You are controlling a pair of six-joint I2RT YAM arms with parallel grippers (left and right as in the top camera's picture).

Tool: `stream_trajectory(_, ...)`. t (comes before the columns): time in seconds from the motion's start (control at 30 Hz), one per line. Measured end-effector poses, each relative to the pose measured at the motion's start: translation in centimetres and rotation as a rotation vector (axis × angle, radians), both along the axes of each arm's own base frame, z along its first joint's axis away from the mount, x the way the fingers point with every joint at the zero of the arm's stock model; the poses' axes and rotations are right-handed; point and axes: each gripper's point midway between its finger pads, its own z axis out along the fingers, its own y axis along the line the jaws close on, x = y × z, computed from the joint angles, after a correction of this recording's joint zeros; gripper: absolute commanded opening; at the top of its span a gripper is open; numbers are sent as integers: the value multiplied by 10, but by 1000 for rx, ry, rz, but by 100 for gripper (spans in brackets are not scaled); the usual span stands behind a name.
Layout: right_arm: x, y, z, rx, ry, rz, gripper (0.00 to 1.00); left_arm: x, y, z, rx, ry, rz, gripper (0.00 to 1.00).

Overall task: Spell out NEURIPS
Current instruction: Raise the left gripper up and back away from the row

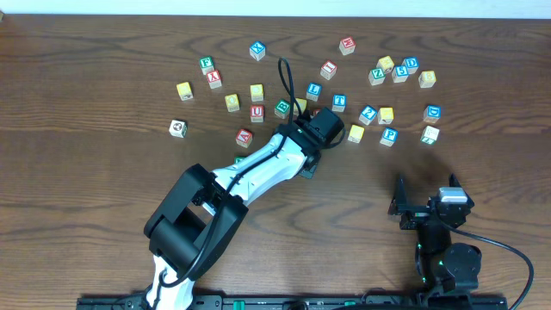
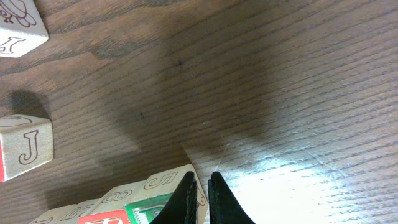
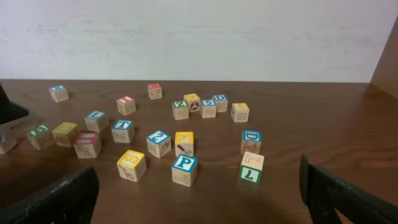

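The blue P cube (image 1: 389,135) sits loose among scattered cubes on the right of the table (image 1: 86,189), and the red U cube (image 1: 256,113) stands apart in the left cluster, so neither is placed in a word. In the left wrist view a short row of cubes (image 2: 124,211) lies touching side by side at the bottom edge. One face is green-lettered and one red, but the letters are cut off and unreadable. It may be the start of the line. The left gripper (image 2: 200,200) has its fingers pressed together on nothing, tips just beside that row's end cube. The right gripper (image 3: 199,193) hangs with fingers spread wide, empty. I judge the word barely begun, with most letters left to gather.
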Motion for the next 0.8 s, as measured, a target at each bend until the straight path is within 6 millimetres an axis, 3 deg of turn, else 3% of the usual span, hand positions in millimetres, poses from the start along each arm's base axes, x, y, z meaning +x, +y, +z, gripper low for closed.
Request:
stream_trajectory(0.53,0,0,0,0,0,0,99,-4,-3,3,-22,18,-6,8)
stream_trajectory(0.67,0,0,0,0,0,0,99,-2,-7,33,-75,-29,-9,8)
stream_trajectory(0.8,0,0,0,0,0,0,99,1,-9,87,-154,-117,-26,8)
